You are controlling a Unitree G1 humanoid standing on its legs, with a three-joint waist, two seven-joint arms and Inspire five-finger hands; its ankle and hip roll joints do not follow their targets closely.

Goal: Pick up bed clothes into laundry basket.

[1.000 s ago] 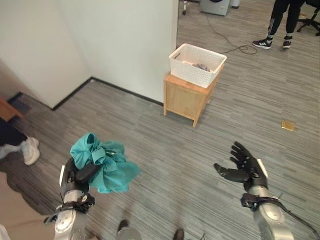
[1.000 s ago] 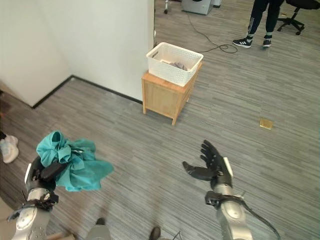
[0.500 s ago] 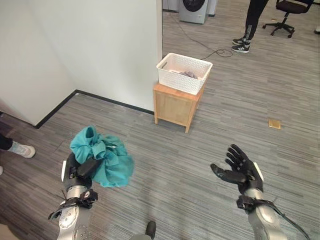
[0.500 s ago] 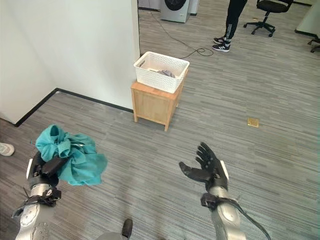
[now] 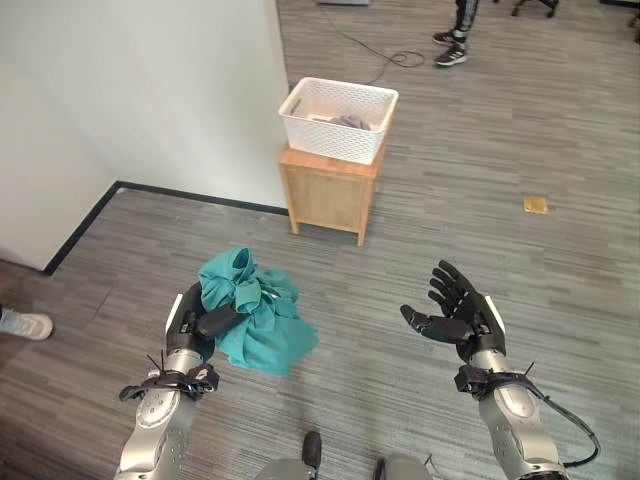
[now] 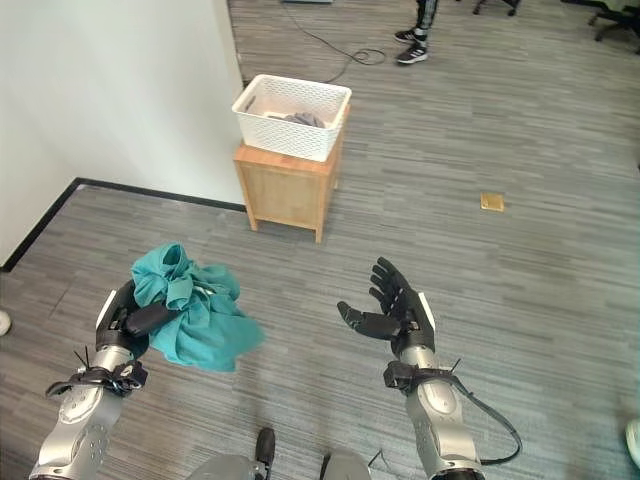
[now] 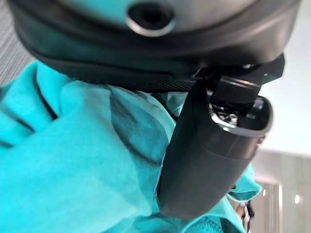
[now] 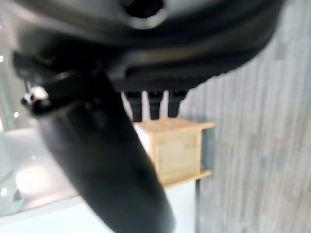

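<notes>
A bundle of teal bed clothes (image 5: 252, 314) hangs above the floor, and my left hand (image 5: 196, 322) is shut on it at the lower left. In the left wrist view the thumb (image 7: 209, 145) presses into the teal cloth (image 7: 73, 160). A white laundry basket (image 5: 338, 119) holding some grey cloth stands on a small wooden cabinet (image 5: 330, 192) beside the wall corner, well ahead of both hands. My right hand (image 5: 458, 318) is open at the lower right, fingers spread, holding nothing. The right wrist view shows the wooden cabinet (image 8: 172, 148) past its fingers.
A white wall (image 5: 140, 90) fills the left, its corner just left of the cabinet. Grey plank floor (image 5: 480, 200) lies open around it. A small brass floor plate (image 5: 535, 204) sits to the right. A person's legs and shoes (image 5: 455, 45) stand far back.
The camera has shifted, so the basket and cabinet now sit further left. My left hand with the teal bundle has come inward towards the middle. The right hand stays open.
</notes>
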